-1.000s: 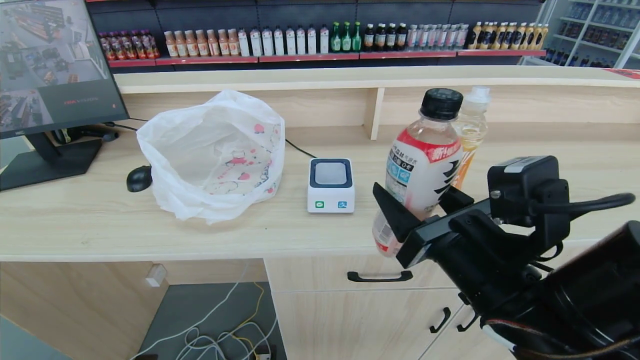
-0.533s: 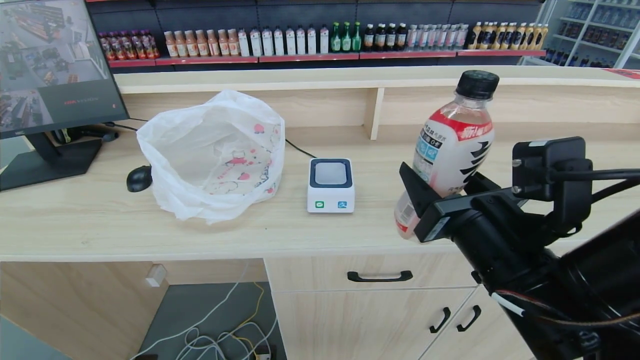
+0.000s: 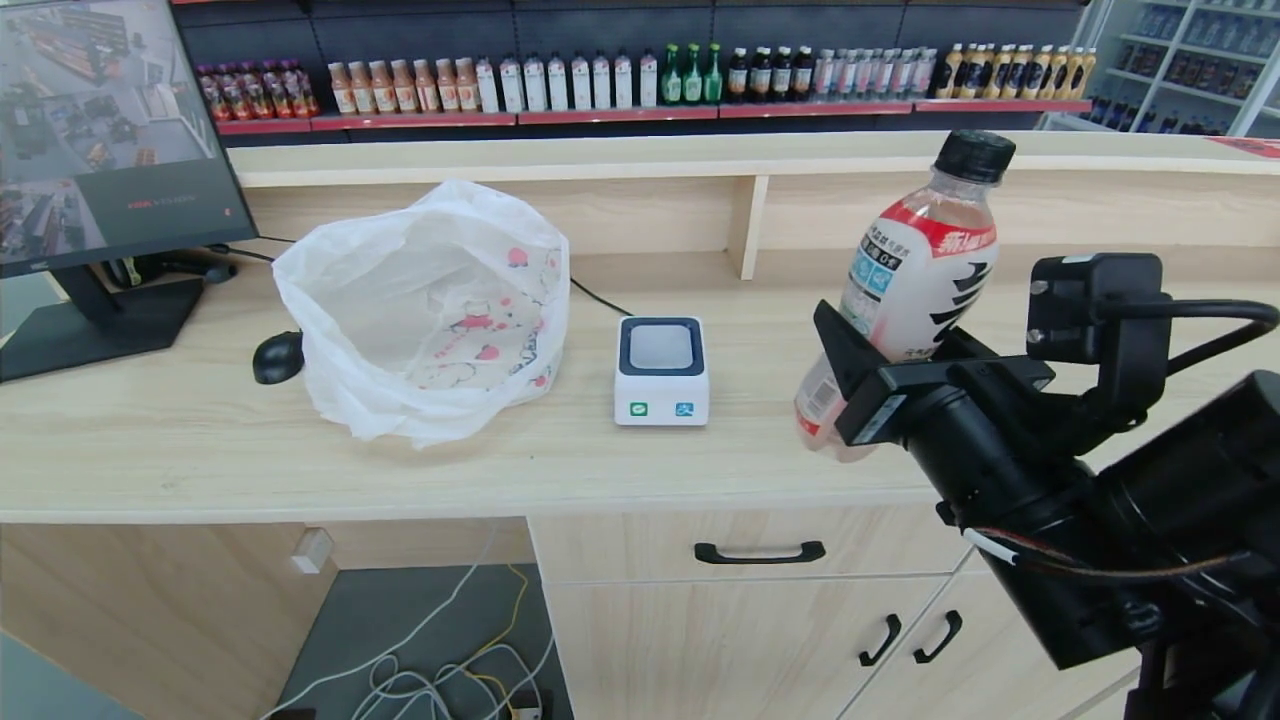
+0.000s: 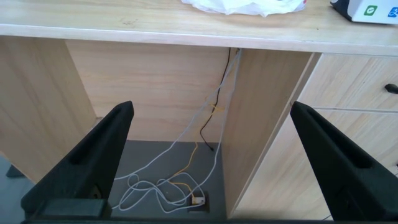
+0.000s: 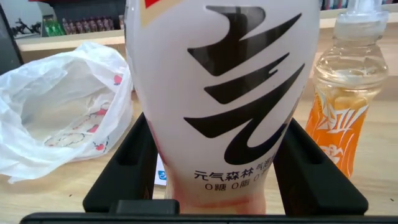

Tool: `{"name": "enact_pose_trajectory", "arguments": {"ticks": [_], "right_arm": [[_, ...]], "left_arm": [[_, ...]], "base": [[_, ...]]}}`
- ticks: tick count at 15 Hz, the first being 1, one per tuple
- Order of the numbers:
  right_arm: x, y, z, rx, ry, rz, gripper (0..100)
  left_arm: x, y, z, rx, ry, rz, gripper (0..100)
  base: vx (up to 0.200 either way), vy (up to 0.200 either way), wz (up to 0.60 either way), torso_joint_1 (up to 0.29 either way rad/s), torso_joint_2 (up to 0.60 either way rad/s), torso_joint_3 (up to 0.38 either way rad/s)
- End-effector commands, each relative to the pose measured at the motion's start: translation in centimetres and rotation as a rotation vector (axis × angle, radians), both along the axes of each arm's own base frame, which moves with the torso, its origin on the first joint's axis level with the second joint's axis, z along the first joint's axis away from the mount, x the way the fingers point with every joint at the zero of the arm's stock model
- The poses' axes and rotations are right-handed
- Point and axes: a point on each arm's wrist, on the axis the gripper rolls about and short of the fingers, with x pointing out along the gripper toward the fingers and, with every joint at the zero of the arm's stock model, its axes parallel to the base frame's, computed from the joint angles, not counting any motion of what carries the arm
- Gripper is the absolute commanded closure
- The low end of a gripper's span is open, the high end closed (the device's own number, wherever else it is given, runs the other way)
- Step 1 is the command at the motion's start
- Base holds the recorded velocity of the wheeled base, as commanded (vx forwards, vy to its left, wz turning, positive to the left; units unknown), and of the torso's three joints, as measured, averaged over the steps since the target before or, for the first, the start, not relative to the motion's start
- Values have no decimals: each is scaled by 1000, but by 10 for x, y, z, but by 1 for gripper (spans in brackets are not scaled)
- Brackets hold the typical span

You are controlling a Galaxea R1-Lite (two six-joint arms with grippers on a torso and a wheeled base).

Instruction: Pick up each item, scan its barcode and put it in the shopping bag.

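**Fig. Lift phase, first item.** R gripper (image 3: 890,345) is clamped on the lower body of the white-label drink bottle (image 3: 920,270), jaws pressed to both sides of it (cf. R wrist view, R gripper (image 5: 217,177) w/ bottle (image 5: 214,93) between the black fingers (image 5: 124,168)). The bottle hangs in the air above the wooden counter (image 3: 200,440), cap tilted up and away to the robot's right.

Change vs. 1 s ago: the bottle is now higher and farther right in the head view, and leans more. It has moved in front of the orange drink bottle (image 5: 342,106), which stands on the counter just beside and behind it. Bag and scanner are unmoved.

Meaning for the task: pick-up looks done and the scan is not yet begun. The barcode scanner (image 3: 661,370) sits on the counter to the bottle's left, apart from it, window facing up. A barcode-like patch seems to lie low on the label, on the robot-facing side. Next move prob. carries the bottle left and turns that patch toward the window.

The shopping bag (image 3: 425,310) stands open, left of the scanner.

L gripper (image 4: 211,106) hangs just above counter level w/ jaws spread wide, holding nothing.
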Motion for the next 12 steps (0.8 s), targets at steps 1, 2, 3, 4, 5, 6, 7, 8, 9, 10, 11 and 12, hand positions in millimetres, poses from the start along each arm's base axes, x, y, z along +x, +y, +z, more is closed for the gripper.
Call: {"name": "enact_pose_trajectory", "arguments": {"ticks": [1,2,3,4,5,6,7,8,9,10,11,12], "right_arm": [[-3,0,5,12,-22,39,100],[-4,0,5,16,-23,62,100],[-4,-2,3,25,-15,61,100],[-1,-5,5,32,-20,48,100],[0,-7,8,38,-27,39,100],[-1,-10,5,33,-18,34,100],[1,-13,4,30,-16,21,100],[3,-16,4,29,-14,7,100],[7,-20,5,29,-17,-23,100],[7,-21,6,40,-17,-41,100],[7,-21,8,50,-17,-53,100],[5,-22,5,49,-5,-50,100]], "left_arm": [[0,0,0,1,0,-1,0],[0,0,0,1,0,-1,0],[0,0,0,2,0,-1,0],[0,0,0,5,0,-1,0],[0,0,0,7,0,-1,0],[0,0,0,5,0,-1,0],[0,0,0,4,0,-1,0],[0,0,0,2,0,-1,0],[0,0,0,1,0,-1,0],[0,0,0,1,0,-1,0],[0,0,0,1,0,-1,0],[0,0,0,1,0,-1,0]], "base": [[0,0,0,0,0,0],[0,0,0,0,0,0],[0,0,0,0,0,0],[0,0,0,0,0,0],[0,200,0,2,2,7],[0,200,0,2,7,2],[0,200,0,-2,-2,7],[0,200,0,7,-12,2],[0,200,0,12,12,-7],[0,200,0,2,2,2],[0,200,0,-2,2,12],[0,200,0,-7,7,7]]}}
